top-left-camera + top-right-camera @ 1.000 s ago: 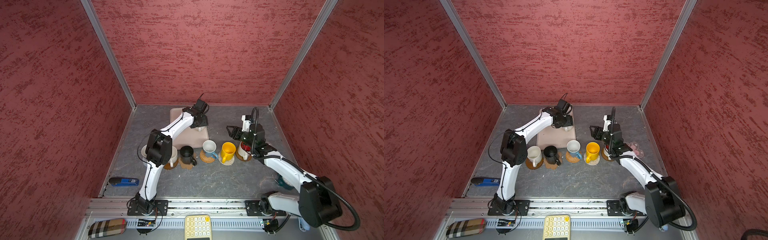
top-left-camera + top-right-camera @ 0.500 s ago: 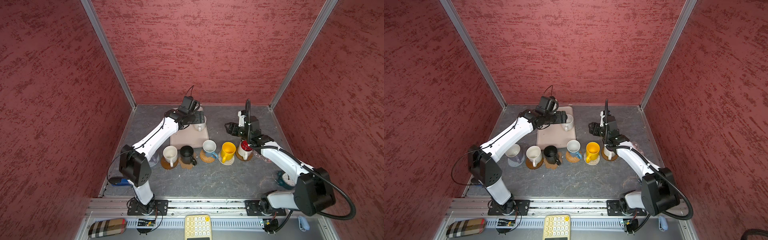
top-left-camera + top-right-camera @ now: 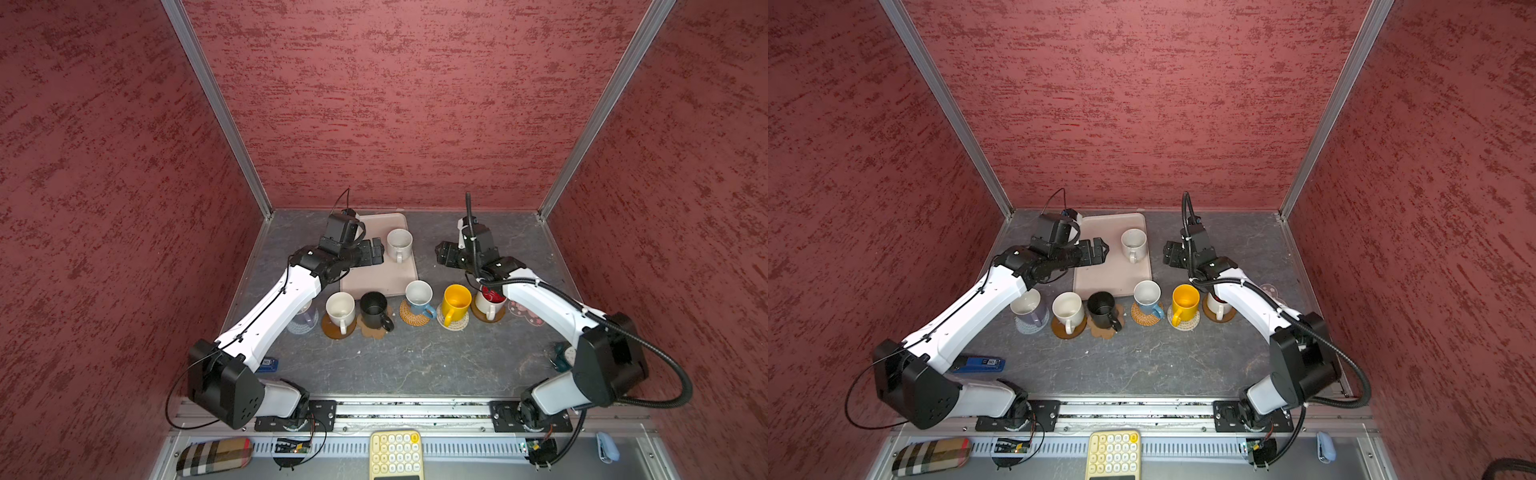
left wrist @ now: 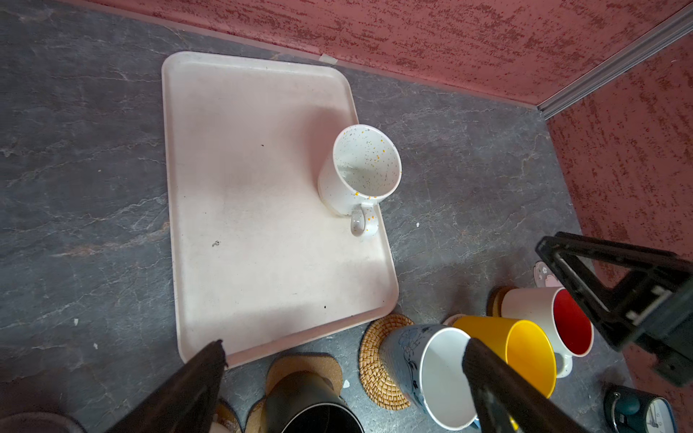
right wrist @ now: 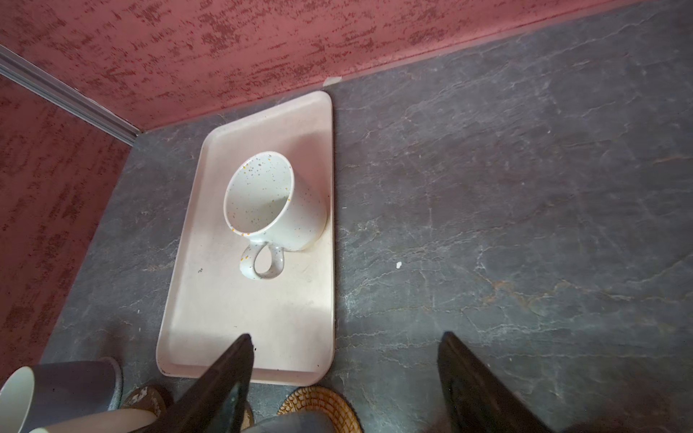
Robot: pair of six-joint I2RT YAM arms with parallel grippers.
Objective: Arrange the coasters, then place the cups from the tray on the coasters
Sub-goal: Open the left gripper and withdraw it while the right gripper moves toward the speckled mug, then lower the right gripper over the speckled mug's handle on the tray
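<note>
The left gripper (image 3: 377,251) and the right gripper (image 3: 441,254) have both opened their jaws wide and hold nothing, and the left one has drawn up and away to the left from the last white cup (image 3: 399,243) on the tray (image 3: 382,282), so only the pink flower coaster (image 3: 525,311) waits bare.

A robot test booth in a lab: red textured panels (image 3: 395,104) on aluminium posts (image 3: 216,104) enclose a grey tabletop (image 3: 415,361), where a left arm (image 3: 270,316) and right arm (image 3: 548,307) are bolted to a metal rail (image 3: 415,409).
</note>
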